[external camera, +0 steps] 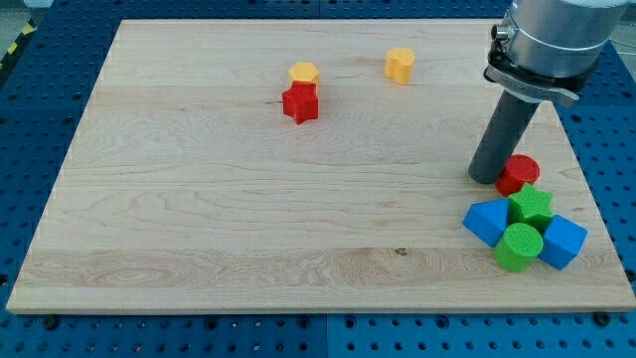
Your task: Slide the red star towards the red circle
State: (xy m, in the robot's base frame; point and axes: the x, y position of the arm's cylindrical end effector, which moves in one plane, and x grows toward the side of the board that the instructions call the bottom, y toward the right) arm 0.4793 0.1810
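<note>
Table: a pale wooden board lying on a blue perforated base; it fills most of the view, and all the blocks sit on it.
Arm: a grey cylinder comes in at the view's top right, with a metal clamp below it and the dark rod reaching down to the wood.
Pincer: the arm carries none, only the rod, so there is no opening or closing to tell.
My tip: it meets the table at the view's right, just beside the red circle on that block's left, touching it or nearly so; I cannot tell which. It is well apart from the red star.
Blue blocks: two, one at the left of the cluster near the view's bottom right, the other at its right; their shapes look angular, but I cannot name them.
Green blocks: a round one at the front of that cluster between the two blue blocks, and an angular one behind it, just below the red circle.
Red circle: at the top of the cluster, near the table's right edge.
Red star: in the upper middle of the table, far to the left of the red circle and the rod.
Yellow blocks: one touching the red star's upper side, another alone to the right, near the top edge.
</note>
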